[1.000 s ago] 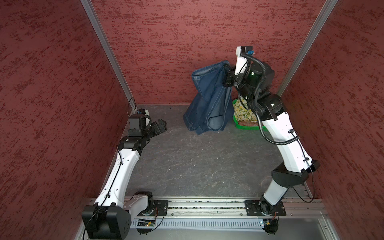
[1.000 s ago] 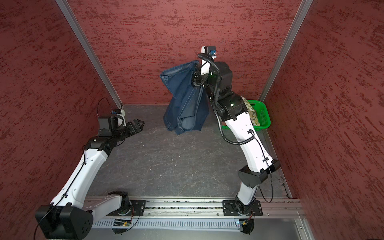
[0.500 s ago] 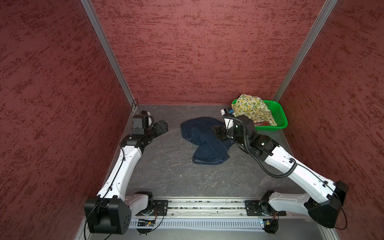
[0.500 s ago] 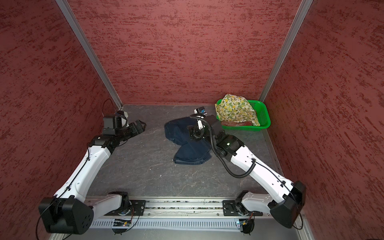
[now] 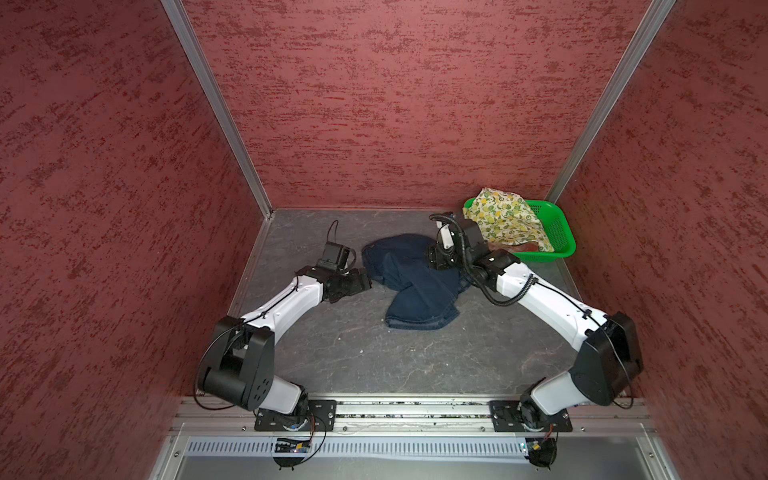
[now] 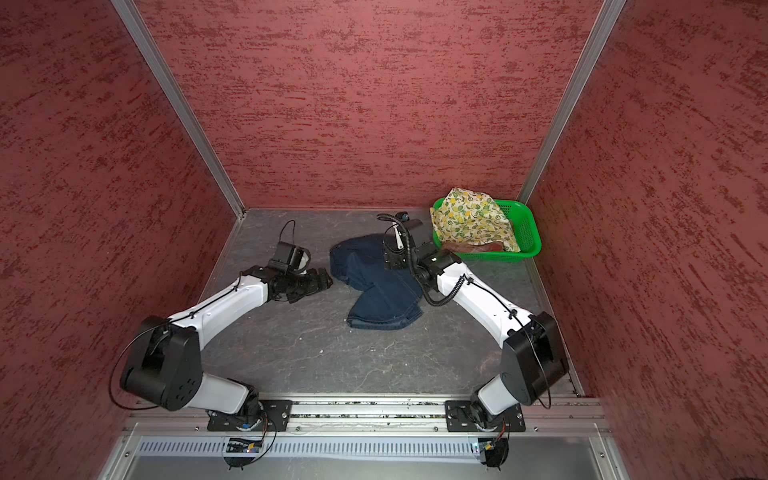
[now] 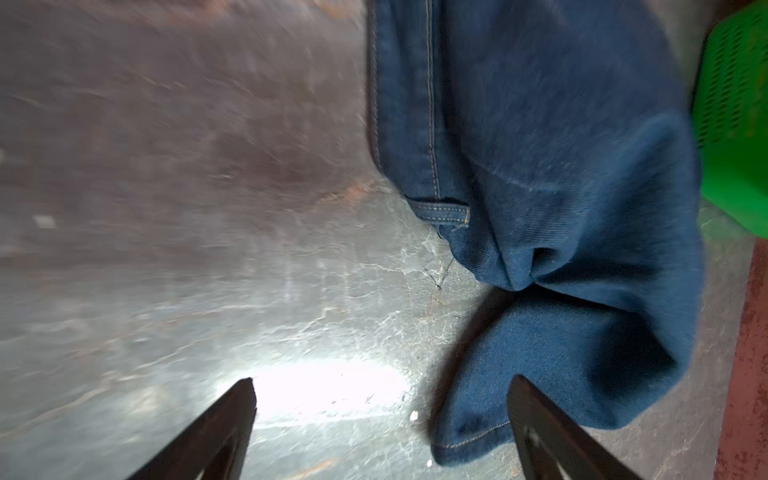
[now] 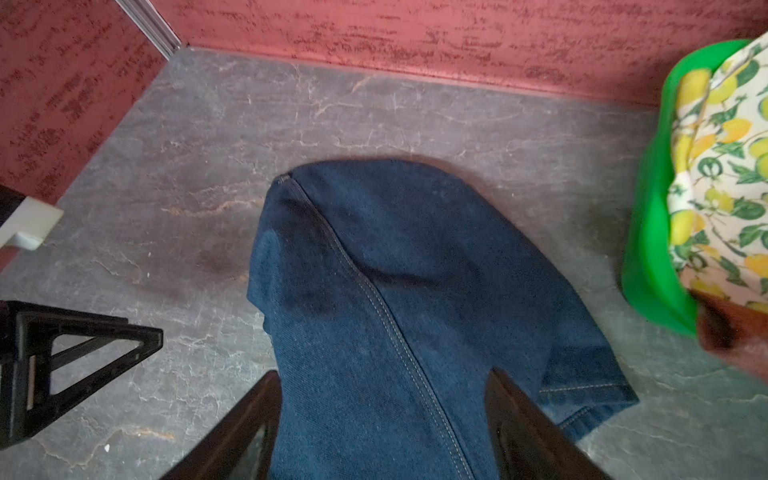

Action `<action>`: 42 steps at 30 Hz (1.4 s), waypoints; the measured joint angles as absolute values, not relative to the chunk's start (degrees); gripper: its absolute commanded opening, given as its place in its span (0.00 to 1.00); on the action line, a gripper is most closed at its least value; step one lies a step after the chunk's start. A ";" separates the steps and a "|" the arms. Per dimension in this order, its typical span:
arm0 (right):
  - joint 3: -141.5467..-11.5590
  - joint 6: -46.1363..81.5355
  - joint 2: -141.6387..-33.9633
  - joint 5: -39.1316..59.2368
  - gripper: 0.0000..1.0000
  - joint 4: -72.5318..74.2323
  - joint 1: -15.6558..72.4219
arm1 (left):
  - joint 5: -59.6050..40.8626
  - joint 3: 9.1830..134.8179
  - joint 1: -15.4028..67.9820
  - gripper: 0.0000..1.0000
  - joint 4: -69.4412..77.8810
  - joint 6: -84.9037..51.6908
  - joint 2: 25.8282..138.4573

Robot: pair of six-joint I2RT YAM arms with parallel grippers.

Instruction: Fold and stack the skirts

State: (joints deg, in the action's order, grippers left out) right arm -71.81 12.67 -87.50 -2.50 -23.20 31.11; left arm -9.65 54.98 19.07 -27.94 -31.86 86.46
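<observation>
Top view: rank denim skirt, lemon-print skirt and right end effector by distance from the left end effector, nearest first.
From the left end effector, in a top view:
1. denim skirt: mid-table, its edge right at the tips.
2. right end effector: over the skirt's far side.
3. lemon-print skirt: in the green basket, back right corner.

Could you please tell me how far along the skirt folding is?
Done: the denim skirt lies on the table, crumpled, unfolded. In hand: the open right gripper hovers above it; the open left gripper is at its edge. Remaining: folding it, the lemon-print skirt and plaid skirt in the green basket, then stacking.
</observation>
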 measured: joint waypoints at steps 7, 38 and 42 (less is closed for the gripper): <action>-66.02 13.32 -83.18 -2.09 0.78 -20.38 30.13 | -10.41 58.00 20.93 0.74 -21.93 -37.47 95.81; -55.37 11.90 -75.70 1.34 0.77 -16.78 28.95 | 3.88 67.13 21.93 0.00 -15.00 -39.31 85.71; -52.84 12.01 -74.78 1.80 0.77 -16.08 29.32 | 5.54 70.15 22.20 0.00 -18.13 -36.12 81.32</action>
State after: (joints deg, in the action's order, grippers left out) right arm -52.84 12.01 -74.78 1.80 -16.08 29.32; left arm 5.54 70.15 22.20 -18.13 -36.12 81.32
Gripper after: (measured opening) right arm 0.767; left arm 0.077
